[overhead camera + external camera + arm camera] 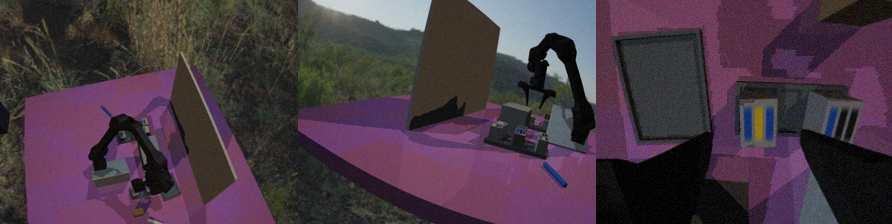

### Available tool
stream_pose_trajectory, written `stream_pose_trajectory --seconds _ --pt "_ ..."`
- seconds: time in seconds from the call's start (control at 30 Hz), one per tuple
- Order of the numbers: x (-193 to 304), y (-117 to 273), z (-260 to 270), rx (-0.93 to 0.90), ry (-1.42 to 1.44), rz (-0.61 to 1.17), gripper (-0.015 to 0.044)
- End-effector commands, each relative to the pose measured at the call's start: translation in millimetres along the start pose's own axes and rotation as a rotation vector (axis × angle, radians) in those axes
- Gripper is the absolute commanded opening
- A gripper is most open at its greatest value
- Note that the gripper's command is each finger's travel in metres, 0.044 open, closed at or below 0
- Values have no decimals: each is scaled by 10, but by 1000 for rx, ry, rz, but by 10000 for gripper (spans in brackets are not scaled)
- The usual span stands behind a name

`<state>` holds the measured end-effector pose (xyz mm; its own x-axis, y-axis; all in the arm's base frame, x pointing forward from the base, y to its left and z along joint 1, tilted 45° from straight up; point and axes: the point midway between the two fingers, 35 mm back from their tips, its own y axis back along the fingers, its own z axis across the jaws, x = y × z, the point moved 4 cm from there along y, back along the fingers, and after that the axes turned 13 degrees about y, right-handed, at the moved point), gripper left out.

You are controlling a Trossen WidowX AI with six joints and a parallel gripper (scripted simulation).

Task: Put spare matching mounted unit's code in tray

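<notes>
Spare block with blue-yellow-blue stripes sits directly below the wrist camera, in the gap between the two dark fingers, on a dark rack it shares with a second spare striped blue, black, black just to its right. Neither finger touches the striped block; the jaws stand partly open and hold nothing. Which code matches the mounted unit cannot be told from these views, since the unit's back face is not readable.

Left of the rack in the wrist view lies the tray, a shallow grey rectangle with a raised rim, near the rack but apart from it.

From outside, the gripper hangs pointing down above the far end of the parts area, with a tall grey box in front of it. Closer to that camera stands another dark rack carrying six more blocks with coloured tops, and a blue rod lies loose on the purple table.

From above, the arm arches from its grey base block over the middle of the table, its wrist end low near the front rack. A large brown board stands upright along the right side, and a small tan block rests near the table's front edge.
</notes>
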<state>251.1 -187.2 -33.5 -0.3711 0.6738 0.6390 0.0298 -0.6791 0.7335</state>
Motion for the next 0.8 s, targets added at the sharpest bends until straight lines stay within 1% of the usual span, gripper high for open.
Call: stream_pose_trajectory --seconds 0.0,0.77 --pt "15 -103 0 4 -5 16 300" --pt "31 -485 1 3 -5 17 300"
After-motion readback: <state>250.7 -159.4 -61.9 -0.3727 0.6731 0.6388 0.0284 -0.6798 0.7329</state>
